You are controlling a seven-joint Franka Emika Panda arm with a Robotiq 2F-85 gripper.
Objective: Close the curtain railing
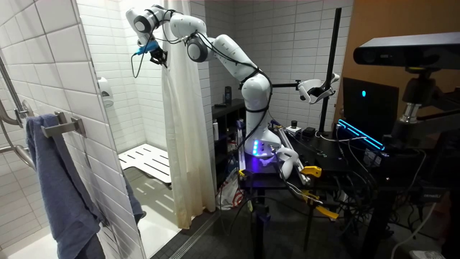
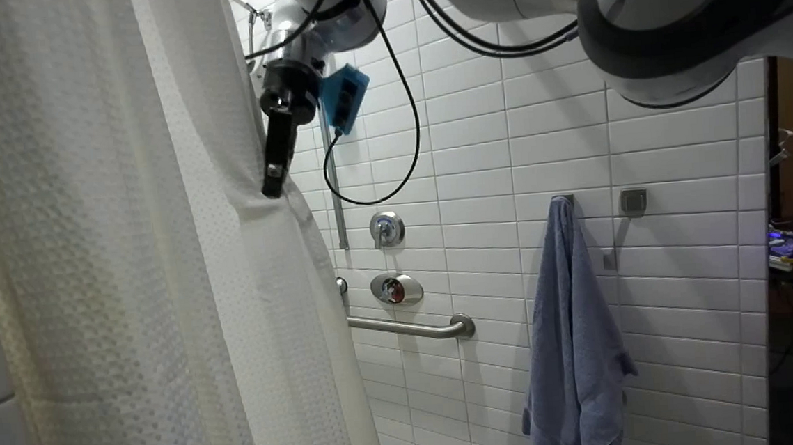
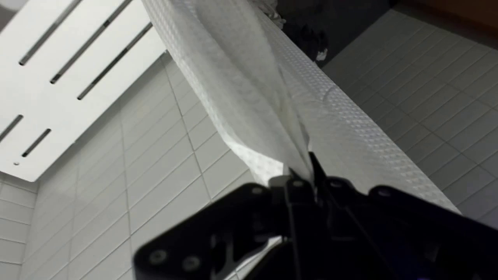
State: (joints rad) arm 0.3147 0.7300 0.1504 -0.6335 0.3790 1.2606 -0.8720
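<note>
I had a fold of the shower curtain (image 2: 121, 283) pinched between my fingers (image 2: 279, 154), the thin off-white fabric bunched tight at their tips — in the wrist view it spread away from there in long creases. The pinch lay near the curtain's edge, well above its hem, with my fingers pointing down at a tilt. Below my grip the curtain hung in vertical folds down near the dark floor (image 1: 215, 246); its top ran out of frame in both exterior views.

Just above the fingers sat a blue housing (image 2: 347, 95), a black cable (image 2: 417, 125) looping below it, and from there my white arm (image 1: 231, 54) stretched back, high up, towards its base (image 1: 264, 141).

Past the curtain's edge, part of a slotted white bench (image 3: 42, 93) showed low down. A tiled wall (image 2: 477, 175) bore a round shower valve (image 2: 387, 229) and, under it, a grab bar (image 2: 411, 327); a blue-grey towel (image 2: 573, 350) hung farther along that wall, well apart from my fingers.

On the curtain's other side stood a dark shelf (image 1: 230, 108) with a bottle (image 1: 228, 95) on top. Beyond it the base, lit blue, rested on the black tabletop (image 1: 332, 160) — a white controller (image 1: 287, 163) just beside it, a yellow clamp (image 1: 312, 171) at the tabletop's edge. Farthest from me stood a dark laptop (image 1: 373, 111), its rear edge glowing blue.
</note>
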